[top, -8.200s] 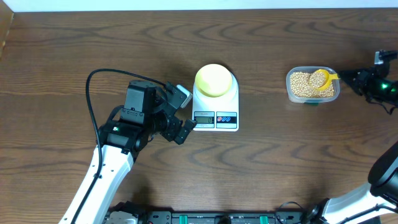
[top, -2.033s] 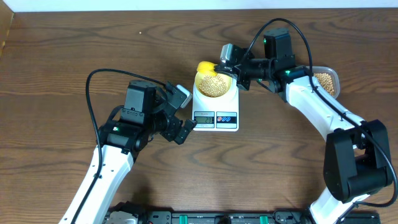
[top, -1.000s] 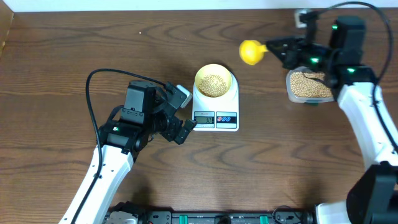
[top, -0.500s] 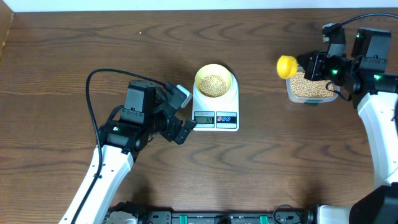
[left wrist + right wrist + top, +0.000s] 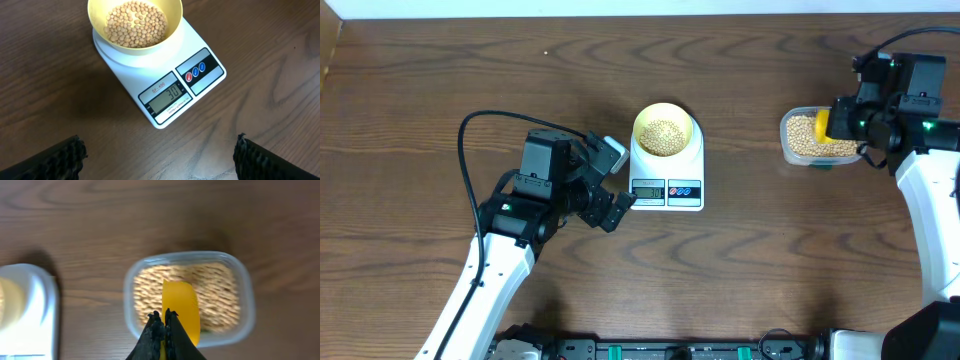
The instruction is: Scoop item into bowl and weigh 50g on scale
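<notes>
on the brown wood-grain tabletop [image 5: 440,90], a white rounded-rectangular digital kitchen scale [image 5: 666,190] sits about midway between the left and right edges, nearer the far edge than the near one. a small round pale yellow-green bowl [image 5: 638,128] stands on the scale's far half, and a layer of small round tan beans [image 5: 665,134] covers its bottom. in the left wrist view the scale's grey display [image 5: 166,93] reads 30, with a red and two blue buttons [image 5: 195,71] beside it. the left gripper [image 5: 617,180] hovers just beside the scale's left side, its two fingers [image 5: 60,156] spread wide apart and holding nothing. towards the far right corner of the tabletop, well apart from the scale, stands a clear rectangular plastic tub [image 5: 785,140] filled with more of the same beans [image 5: 802,135]. the right gripper [image 5: 164,322] is pinched tight on the handle of a bright yellow plastic scoop [image 5: 181,307], whose blade hangs over the beans near the middle of the tub. the right wrist view is blurred, so i cannot tell whether the scoop touches the beans or carries any.
</notes>
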`<state>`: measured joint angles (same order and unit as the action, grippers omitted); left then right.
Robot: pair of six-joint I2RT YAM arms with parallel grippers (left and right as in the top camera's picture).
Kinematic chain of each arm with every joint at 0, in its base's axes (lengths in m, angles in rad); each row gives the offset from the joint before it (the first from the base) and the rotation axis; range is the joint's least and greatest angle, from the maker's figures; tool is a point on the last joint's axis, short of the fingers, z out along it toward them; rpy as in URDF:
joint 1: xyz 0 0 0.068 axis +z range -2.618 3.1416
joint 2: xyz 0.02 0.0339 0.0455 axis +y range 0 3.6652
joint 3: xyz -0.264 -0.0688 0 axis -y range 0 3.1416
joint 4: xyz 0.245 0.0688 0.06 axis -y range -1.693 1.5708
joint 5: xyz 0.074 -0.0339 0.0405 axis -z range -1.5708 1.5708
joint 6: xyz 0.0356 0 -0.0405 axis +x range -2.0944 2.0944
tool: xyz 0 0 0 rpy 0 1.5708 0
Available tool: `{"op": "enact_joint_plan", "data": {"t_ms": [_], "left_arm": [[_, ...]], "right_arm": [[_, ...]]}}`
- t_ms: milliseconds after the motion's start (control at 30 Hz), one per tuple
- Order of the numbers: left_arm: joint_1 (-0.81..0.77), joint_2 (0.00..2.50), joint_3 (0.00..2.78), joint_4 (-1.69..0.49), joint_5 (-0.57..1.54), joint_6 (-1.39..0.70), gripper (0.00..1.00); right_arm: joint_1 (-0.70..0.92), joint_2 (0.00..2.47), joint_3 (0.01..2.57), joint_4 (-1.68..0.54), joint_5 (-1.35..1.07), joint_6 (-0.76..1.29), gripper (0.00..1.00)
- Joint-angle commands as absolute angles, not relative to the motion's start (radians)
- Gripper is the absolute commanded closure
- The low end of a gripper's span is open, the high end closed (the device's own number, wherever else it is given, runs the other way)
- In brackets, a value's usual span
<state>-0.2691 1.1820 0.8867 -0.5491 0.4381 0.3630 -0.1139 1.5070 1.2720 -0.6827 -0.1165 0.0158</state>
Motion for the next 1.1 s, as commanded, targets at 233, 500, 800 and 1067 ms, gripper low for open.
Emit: {"op": "enact_joint_plan", "data": {"t_ms": [233, 500, 800, 1067], "left_arm": [[-0.265, 1.184, 0.886, -0.548, 0.429, 0.357, 0.03], [-0.265, 1.184, 0.886, -0.548, 0.429, 0.357, 0.03], [-0.265, 1.184, 0.886, -0.548, 0.429, 0.357, 0.03], [-0.265, 1.184, 0.886, -0.548, 0.429, 0.357, 0.03]], "right_arm": [[-0.117, 1.500, 1.200, -0.642, 0.035, -0.006, 0.99], [-0.117, 1.539, 1.125, -0.539, -0.004, 0.010, 0.99], [-0.117, 1.550, 1.050, -0.409, -0.020, 0.034, 0.99], [-0.117, 1.563, 1.028, -0.398, -0.110, 0.053, 0.99]]}}
